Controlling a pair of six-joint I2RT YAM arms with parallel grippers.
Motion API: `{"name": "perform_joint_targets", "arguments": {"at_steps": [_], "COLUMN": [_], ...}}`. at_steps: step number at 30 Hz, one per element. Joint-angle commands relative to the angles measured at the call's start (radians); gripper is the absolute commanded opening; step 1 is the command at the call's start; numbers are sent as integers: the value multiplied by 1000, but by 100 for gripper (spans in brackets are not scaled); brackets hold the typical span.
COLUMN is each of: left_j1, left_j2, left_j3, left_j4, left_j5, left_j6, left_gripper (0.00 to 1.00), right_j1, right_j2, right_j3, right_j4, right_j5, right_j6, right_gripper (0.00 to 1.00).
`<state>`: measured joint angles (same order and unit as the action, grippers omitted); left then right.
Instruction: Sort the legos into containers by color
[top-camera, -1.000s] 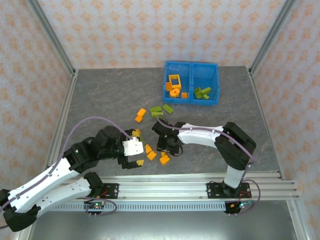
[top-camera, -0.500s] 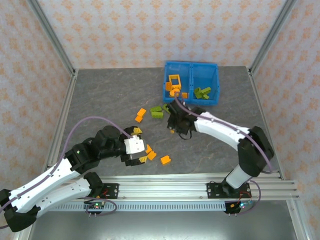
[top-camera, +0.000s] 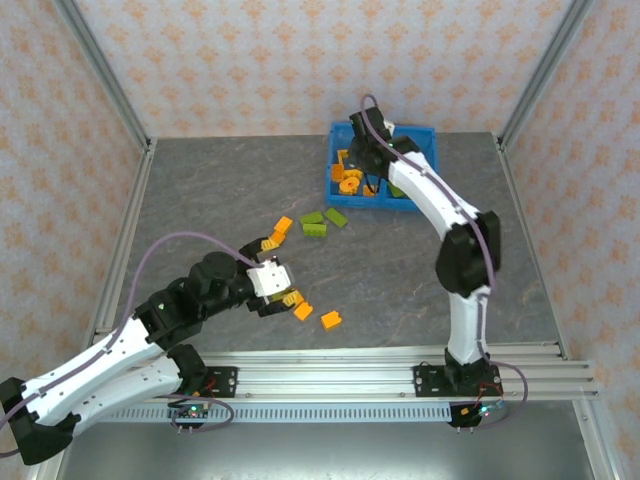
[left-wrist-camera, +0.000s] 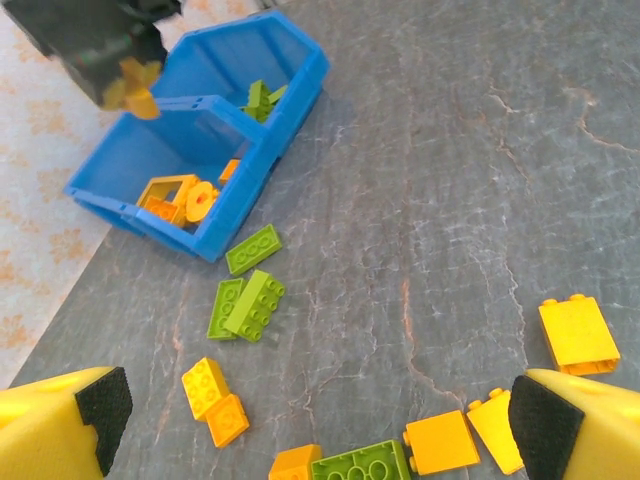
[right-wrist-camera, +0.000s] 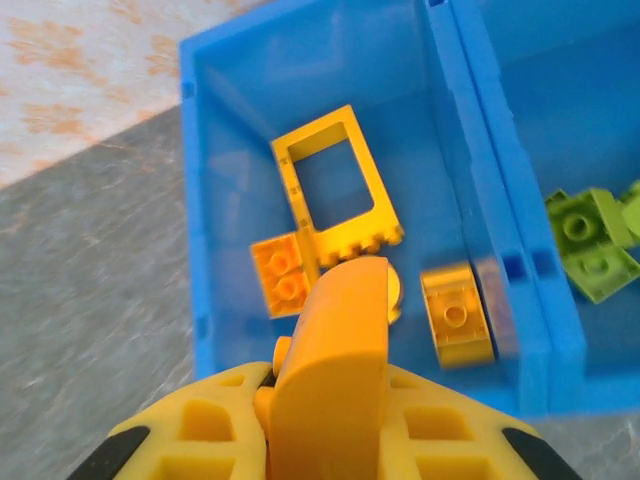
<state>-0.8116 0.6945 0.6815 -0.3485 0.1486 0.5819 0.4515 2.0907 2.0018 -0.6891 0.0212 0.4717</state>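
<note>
Right arm (top-camera: 430, 195) outstretched over bin (right-wrist-camera: 230, 150); jaws clamp brick (right-wrist-camera: 335, 370).

The gray stone-pattern table (top-camera: 420, 280) carries a blue bin (top-camera: 360, 203) and scattered orange and green legos (top-camera: 331, 319).

No readable text showing, no labels, brands, numbers or signs appearing on bricks, bin, arms or walls

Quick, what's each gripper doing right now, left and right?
Left gripper: open, holding nothing.
Right gripper: shut on a small orange plastic brick.
</note>
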Motion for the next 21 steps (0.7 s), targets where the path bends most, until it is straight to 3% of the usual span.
{"name": "perform_joint_targets", "arguments": {"at_steps": [1,5,9,13,18,21], "left_j1": [-3,-3,-3,-3,-3,1], "left_j2": [-29,7,32,73,167,256], "left_j3": [38,105,127,144,172,199], "left_j4": [-21,-124,-159,-176,-162,-148], "left_j5": [-75,-170,-224,-269,-286,-352], "left_j6": [-114,-309,-465,-569,-692,-807], "left_gripper": [100,100,100,100,100,100], "right_j1": [-8,-20,-24,-25,-25,-24], "right_j2": [151,333,388,355,250,133], "right_j3": [192,405,474,489,483,397], "right_j4": [-130,-221,-233,-239,-288,-300], "right_j5": [48,42,-7,-2,-18,-79], "right_j6": [-86,-82,-65,-77,-98,-113], "right_gripper": [15,19,30,50,51,53]}}
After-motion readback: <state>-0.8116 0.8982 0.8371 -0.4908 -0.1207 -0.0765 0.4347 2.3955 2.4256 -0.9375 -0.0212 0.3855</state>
